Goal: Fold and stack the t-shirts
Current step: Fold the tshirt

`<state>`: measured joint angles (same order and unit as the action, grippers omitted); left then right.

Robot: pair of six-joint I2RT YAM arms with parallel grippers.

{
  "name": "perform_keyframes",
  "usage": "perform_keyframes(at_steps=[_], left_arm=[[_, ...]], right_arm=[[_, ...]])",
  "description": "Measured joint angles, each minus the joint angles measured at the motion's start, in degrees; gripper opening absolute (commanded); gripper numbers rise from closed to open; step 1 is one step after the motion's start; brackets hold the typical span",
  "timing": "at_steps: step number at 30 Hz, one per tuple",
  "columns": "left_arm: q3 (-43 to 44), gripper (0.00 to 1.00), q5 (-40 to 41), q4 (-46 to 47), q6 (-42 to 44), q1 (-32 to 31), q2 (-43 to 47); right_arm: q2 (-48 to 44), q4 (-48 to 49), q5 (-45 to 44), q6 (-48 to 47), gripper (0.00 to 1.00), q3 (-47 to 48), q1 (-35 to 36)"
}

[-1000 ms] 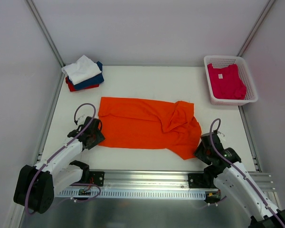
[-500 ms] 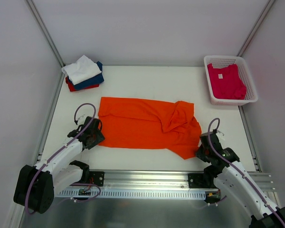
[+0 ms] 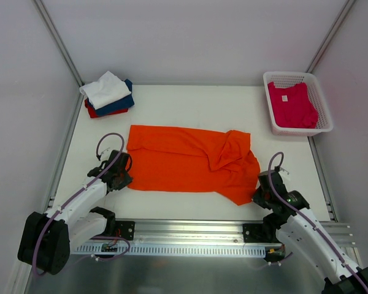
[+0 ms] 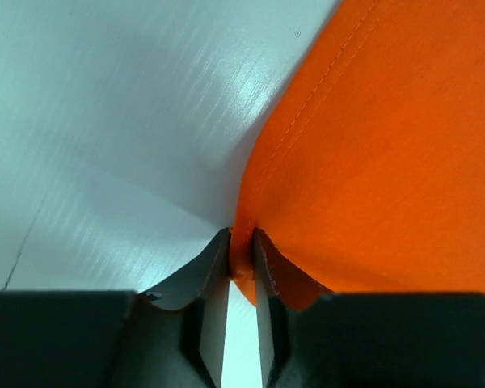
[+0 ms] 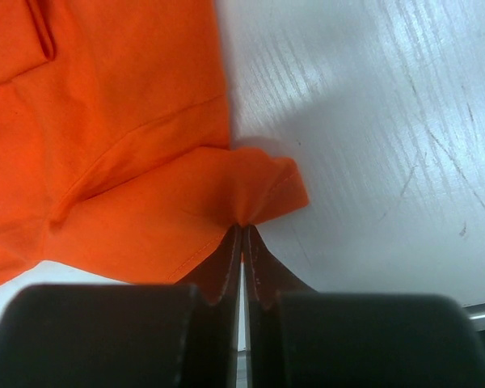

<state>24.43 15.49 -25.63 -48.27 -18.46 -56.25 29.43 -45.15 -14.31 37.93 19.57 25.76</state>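
- Top view: a white table (image 3: 190,101) stands between plain pale walls (image 3: 190,37), with a metal rail (image 3: 190,229) along its near edge.
- One orange shirt (image 3: 184,162) lies spread across the middle of the table, nearer the near edge. Its left part is flat and its right part is bunched into wrinkles.
- At the far left corner sits one stack of three folded shirts: a white shirt (image 3: 104,89) on top, a navy shirt (image 3: 119,105) under it, and a red shirt (image 3: 93,112) at the bottom.
- At the far right corner stands one white mesh basket (image 3: 324,125) with one pink shirt (image 3: 291,104) inside, its white label (image 3: 284,97) facing up.
- That makes five shirts in all. The far middle of the table and the strips beside both side edges are bare.
- The left gripper (image 3: 124,179) sits at the orange shirt's near left corner. The right gripper (image 3: 256,195) sits at its near right corner.
- Left wrist view: the left gripper (image 4: 241,267) is closing on the stitched edge of the orange shirt (image 4: 388,162). Bare table (image 4: 105,121) fills the left side.
- Right wrist view: the right gripper (image 5: 242,234) is squeezed on a small raised fold at the hem of the orange shirt (image 5: 105,162). Scuffed table (image 5: 372,145) lies to the right.
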Motion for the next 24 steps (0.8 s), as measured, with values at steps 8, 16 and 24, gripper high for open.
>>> perform_keyframes(at_steps=[8,16,24], left_arm=[[0.0,0.0,-0.1,0.3,0.1,0.0,0.0],[0.0,0.0,-0.2,0.3,0.1,0.0,0.7],[1.7,0.0,-0.2,0.0,1.0,0.0,2.1]], right_arm=[[-0.3,0.0,0.0,0.0,0.0,0.0,0.1],[0.0,-0.1,-0.3,-0.9,0.0,0.6,0.4],[1.8,-0.1,-2.1,-2.9,0.0,7.0,0.5]])
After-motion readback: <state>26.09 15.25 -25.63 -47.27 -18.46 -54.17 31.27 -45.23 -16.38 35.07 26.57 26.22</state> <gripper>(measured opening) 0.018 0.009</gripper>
